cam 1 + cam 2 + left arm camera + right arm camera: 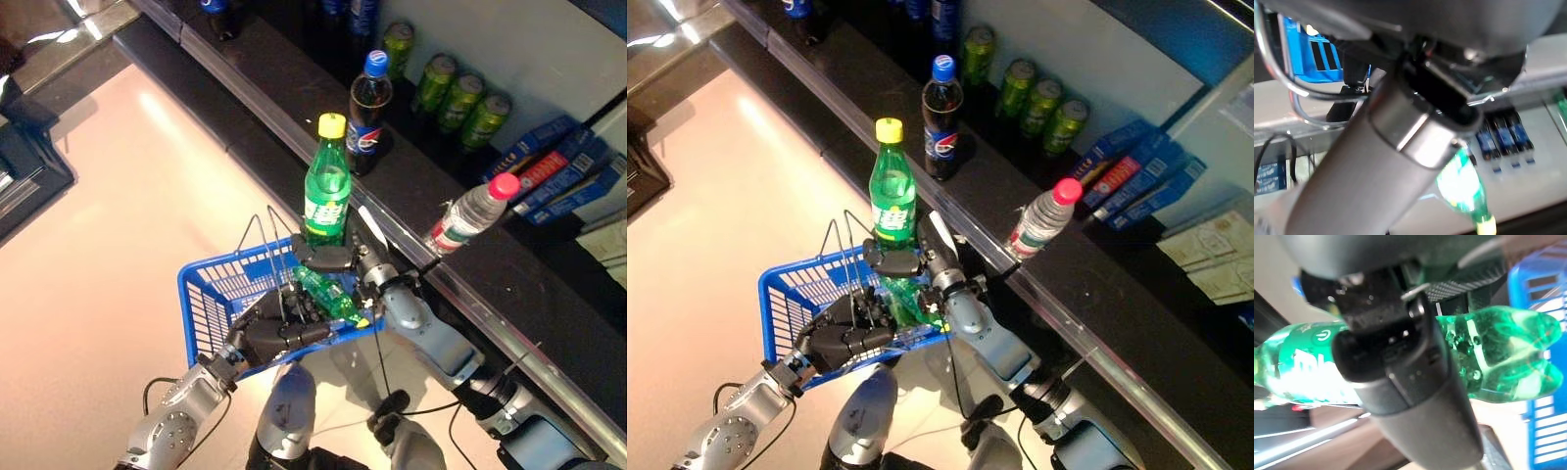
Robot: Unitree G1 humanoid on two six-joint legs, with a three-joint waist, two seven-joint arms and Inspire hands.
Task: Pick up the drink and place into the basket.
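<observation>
Right wrist view: right hand [1400,357] wrapped round the lower body of a green bottle [1498,357], fingers curled tight on it; blue basket [1542,431] mesh just past the bottle's base. From the head views the same bottle [326,191] stands upright with its yellow cap up, held above the basket's [211,294] far right corner, base at about rim level. A second small green bottle [331,297] lies slanted inside the basket, under the right hand [333,258].

Left hand [279,333] at the basket's near rim, fingers curled on the wire handles [263,240], carrying it off the floor.

Beyond the held bottle: dark shelf [294,88] running diagonally; a cola bottle [369,113] with blue cap stands just behind, then four green cans [460,98], a clear water bottle [470,215] with pink cap nearer the shelf edge, blue boxes [563,171] to its right.

Left wrist view shows mostly the arm's own bulk, a strip of basket [1317,54] and a green bottle neck [1469,196]; hand fingers hidden there
</observation>
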